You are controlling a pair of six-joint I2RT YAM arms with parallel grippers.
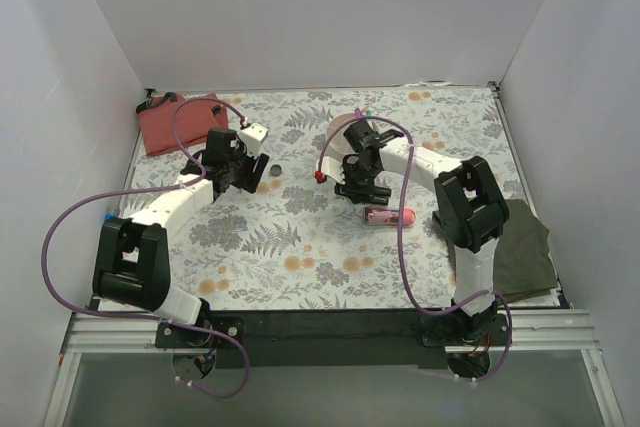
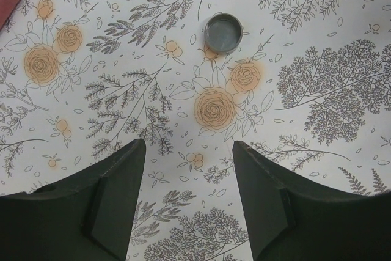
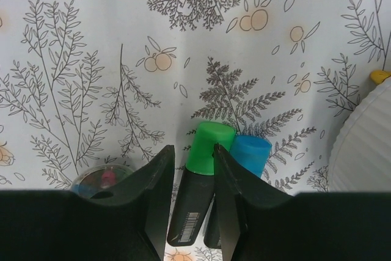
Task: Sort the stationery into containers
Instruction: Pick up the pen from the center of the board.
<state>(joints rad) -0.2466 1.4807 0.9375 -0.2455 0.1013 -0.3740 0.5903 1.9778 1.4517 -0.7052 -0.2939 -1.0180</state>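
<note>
Two robot arms are reaching over a desk [image 1: 300,267] covered in a floral-print cloth. The left end effector [image 2: 188,148] is hovering above the desk with its two fingers spread wide apart and nothing between them. One small blue-grey cylinder [image 2: 222,33] is standing upright on the cloth just beyond those fingers, apart from them, its open top facing up. One flat red pouch [image 1: 180,122] is lying at the far left corner of the desk, well apart from the cylinder. The right end effector [image 3: 192,151] is sitting low near the middle of the desk, with its two fingers drawn in narrowly over, but not gripping, one black highlighter with a green cap [image 3: 211,148]. This highlighter is resting on the cloth. A second black highlighter with a blue cap [image 3: 250,154] is lying just beside the first, on its right in the wrist view, outside the fingers. That is making two highlighters in all. One round white tub [image 3: 366,151] with a ribbed wall is standing near the highlighters on the far side of the right arm. A few thin coloured tips are showing above it in the top view, too small to count. One pink tube [image 1: 388,215] is lying on its side just nearer than the right end effector. One dark green cloth [image 1: 525,247] is lying crumpled at the right edge of the desk.
</note>
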